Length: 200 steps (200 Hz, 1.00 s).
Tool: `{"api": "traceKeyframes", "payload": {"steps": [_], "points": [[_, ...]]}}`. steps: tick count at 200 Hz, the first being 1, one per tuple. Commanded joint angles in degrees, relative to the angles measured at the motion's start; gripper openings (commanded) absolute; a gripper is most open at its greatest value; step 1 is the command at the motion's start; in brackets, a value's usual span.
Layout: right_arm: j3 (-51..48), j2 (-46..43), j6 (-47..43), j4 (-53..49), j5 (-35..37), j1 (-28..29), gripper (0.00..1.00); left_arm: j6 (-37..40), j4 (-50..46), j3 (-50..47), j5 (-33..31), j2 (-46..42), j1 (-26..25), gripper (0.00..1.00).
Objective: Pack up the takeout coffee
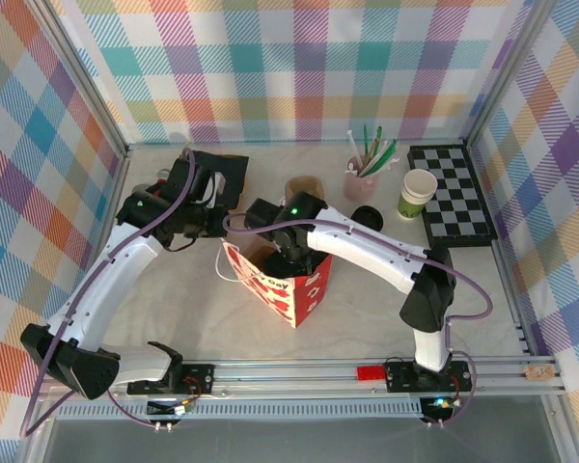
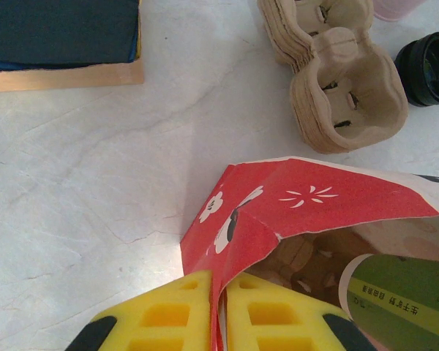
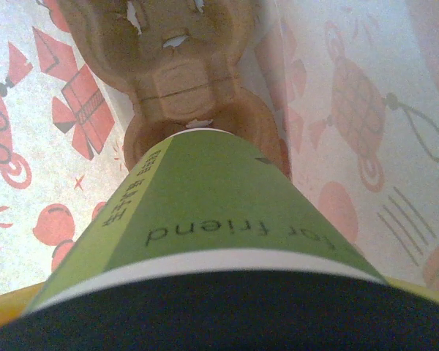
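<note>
A red paper bag (image 1: 294, 289) with white flower prints stands open mid-table. My left gripper (image 2: 219, 281) is shut on the bag's upper edge (image 2: 227, 241); in the top view it (image 1: 222, 231) sits at the bag's left corner. My right gripper (image 1: 288, 253) reaches down into the bag mouth, shut on the takeout coffee (image 3: 212, 197), a green-banded cup with its black lid (image 3: 205, 314) nearest the camera. The cup hangs upright just above a brown cup carrier (image 3: 168, 66) lying on the bag's floor. Its green side (image 2: 402, 300) also peeks out inside the bag.
A stack of brown cup carriers (image 1: 306, 188) and a loose black lid (image 1: 367, 217) lie behind the bag. A pink cup of straws (image 1: 362, 178), a lidless green-banded cup (image 1: 418, 193) and a checkerboard (image 1: 452, 193) sit back right. A dark box (image 1: 217, 174) is back left.
</note>
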Motion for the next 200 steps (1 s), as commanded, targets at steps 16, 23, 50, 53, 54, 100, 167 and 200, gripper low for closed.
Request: {"api": "traceKeyframes", "payload": {"steps": [16,23,50,53,54,100,167,200], "points": [[-1.21,-0.69,-0.02,-2.63,-0.38,0.55,0.44,-0.25,0.49,1.68,-0.84,-0.13,0.74,0.13],[-1.29,-0.75,-0.02,-2.65,-0.37,0.55,0.44,-0.23,0.41,1.77,-0.84,-0.11,0.74,0.13],[-1.74,-0.78,-0.02,-2.61,-0.46,0.52,0.44,-0.16,0.31,1.8,-0.84,-0.02,0.74,0.13],[-1.74,-0.75,-0.05,-2.64,-0.46,0.52,0.44,-0.16,0.31,1.77,-0.84,-0.02,0.74,0.13],[-1.74,-0.72,-0.03,-2.65,-0.46,0.5,0.44,-0.16,0.31,1.81,-0.84,-0.02,0.74,0.13],[-1.66,-0.78,-0.24,-2.57,-0.31,0.57,0.44,-0.16,0.3,1.77,-0.93,-0.11,0.75,0.13],[-1.74,-0.69,-0.38,-2.32,0.23,0.42,0.44,-0.16,0.4,1.68,-0.84,-0.02,0.78,0.13],[-1.92,-0.75,-0.48,-2.16,0.42,0.05,0.44,-0.08,0.24,1.87,-0.97,-0.17,0.74,0.13]]}}
